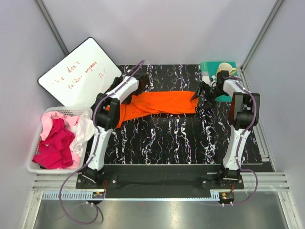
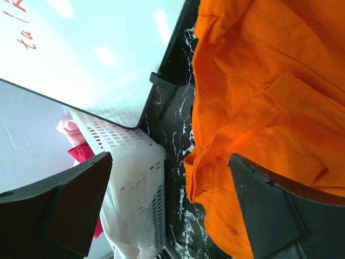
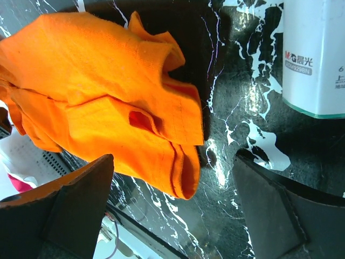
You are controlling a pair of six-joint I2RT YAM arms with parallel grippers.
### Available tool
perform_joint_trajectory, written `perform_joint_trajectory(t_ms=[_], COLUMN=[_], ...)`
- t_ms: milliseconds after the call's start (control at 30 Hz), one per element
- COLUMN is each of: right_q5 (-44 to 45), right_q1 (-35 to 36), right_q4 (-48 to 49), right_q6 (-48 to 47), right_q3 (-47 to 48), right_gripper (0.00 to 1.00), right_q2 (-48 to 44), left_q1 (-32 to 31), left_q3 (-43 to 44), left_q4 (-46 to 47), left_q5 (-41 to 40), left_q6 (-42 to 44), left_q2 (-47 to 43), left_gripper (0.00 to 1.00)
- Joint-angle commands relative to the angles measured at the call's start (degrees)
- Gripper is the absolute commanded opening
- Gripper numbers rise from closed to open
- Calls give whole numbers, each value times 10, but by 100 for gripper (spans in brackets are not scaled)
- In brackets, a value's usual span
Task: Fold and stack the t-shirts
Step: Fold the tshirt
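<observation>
An orange t-shirt (image 1: 159, 104) lies in a long twisted band across the black marbled table (image 1: 162, 138). My right gripper (image 1: 199, 97) hangs over the shirt's right end, open. In the right wrist view the folded hem (image 3: 183, 172) lies between the spread fingers (image 3: 70, 205), untouched. My left gripper (image 2: 170, 210) is open at the shirt's left end. One finger stands over the orange cloth (image 2: 259, 108) and the other over the basket corner (image 2: 135, 178). Magenta (image 1: 55, 143) and pale pink (image 1: 57, 117) t-shirts lie crumpled in the white basket (image 1: 33, 168).
A whiteboard (image 1: 78, 76) with red writing leans at the back left, its corner next to the basket. A teal mat (image 1: 209, 67) with a pale round object (image 1: 225, 69) sits at the back right. A white labelled container (image 3: 315, 54) stands near the right gripper.
</observation>
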Motion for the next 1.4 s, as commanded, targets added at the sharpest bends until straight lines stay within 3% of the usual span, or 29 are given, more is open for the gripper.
perform_joint_trajectory(t_ms=[0, 267, 300, 400, 433, 467, 633, 867, 933, 1033, 1100, 1167, 1200, 1300, 1333, 1367], right_q5=[35, 5, 4, -10, -14, -19, -30, -31, -27, -19, -12, -8, -8, -9, -8, -7], right_q1=[-1, 3, 5, 8, 9, 13, 25, 36, 37, 36, 36, 36, 36, 36, 36, 36], right_q4=[-11, -11, -10, -10, -10, -9, -9, -9, -9, -10, -10, -10, -10, -10, -9, -9], right_q6=[-12, -1, -5, -4, -4, -4, 8, 17, 13, 12, 8, 5, 4, 1, 0, -2], right_q3=[-7, -14, -17, -21, -19, -15, 2, 15, 12, 4, 0, -8, -11, -17, -18, -21], right_gripper=[100, 98, 95, 71, 61, 43, 26, 16, 0, 0, 0, 0, 0, 0, 0, 0], right_q2=[-8, 1, 0, 7, 16, 21, 43, 55, 54, 51, 48, 46, 44, 43, 43, 42], left_q1=[1, 1, 1, 1, 1, 1, 1, 13, 17, 27, 35, 46, 51, 71, 81, 85], left_q3=[-9, -87, -98, -138, -157, -164, -213, -259, -260, -253, -237, -230, -228, -215, -214, -209], left_q4=[-45, -47, -47, -48, -45, -42, -15, 52, 69, 95, 99, 107, 112, 114, 117, 118], left_q5=[-30, 47, 52, 70, 75, 86, 151, 217, 223, 230, 231, 237, 246, 265, 273, 279], left_q6=[-38, -60, -61, -75, -80, -82, -70, -54, -48, -31, -24, -16, -12, -7, -4, -4], left_q2=[-63, -164, -179, -205, -212, -216, -237, -222, -217, -208, -198, -193, -192, -185, -181, -180], left_gripper=[99, 99, 99, 99, 99, 99, 99, 99, 99, 98, 94, 80, 66, 53, 37, 30])
